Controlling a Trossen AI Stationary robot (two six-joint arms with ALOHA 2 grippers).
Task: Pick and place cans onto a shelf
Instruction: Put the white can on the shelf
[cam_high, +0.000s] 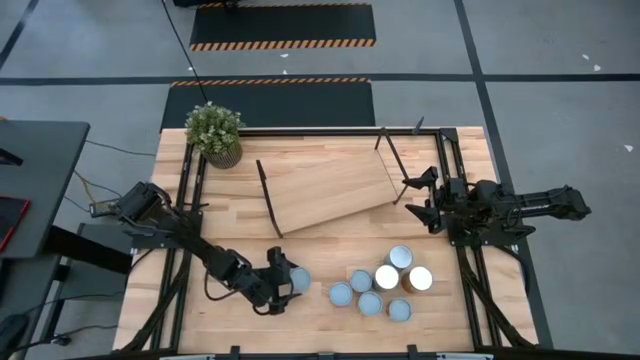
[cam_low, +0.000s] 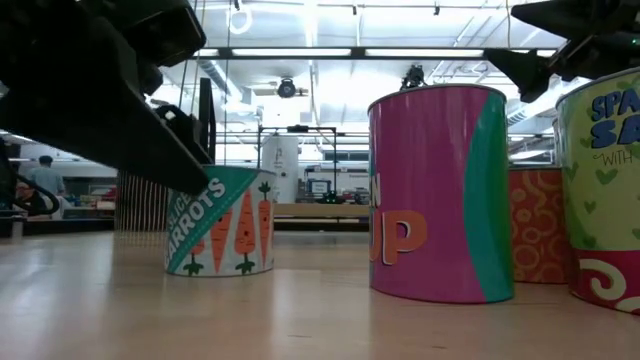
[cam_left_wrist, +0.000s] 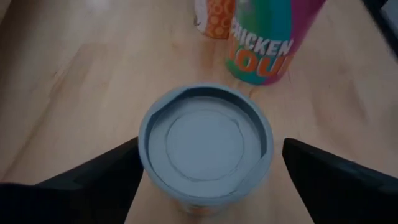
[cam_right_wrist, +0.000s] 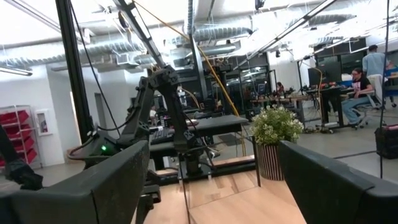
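One can with a pale silvery-blue top stands upright on the table, apart from the others and near the front edge; the low view shows its carrot label. My left gripper is open, with one finger on each side of this can. Several more cans stand upright in a cluster to the right. The shelf, a light-wood board with black end frames, lies slanted on the table's far half. My right gripper waits open at the shelf's right end, holding nothing. My left gripper comes at the lone can slanting down from the table's left. One finger shows right against the can's rim; I cannot tell whether it touches. The other finger stands clear of the can.
A potted green plant stands at the far left corner. A pink and teal can and an orange one stand just beyond the lone can. Bare wood lies between the shelf and the cans.
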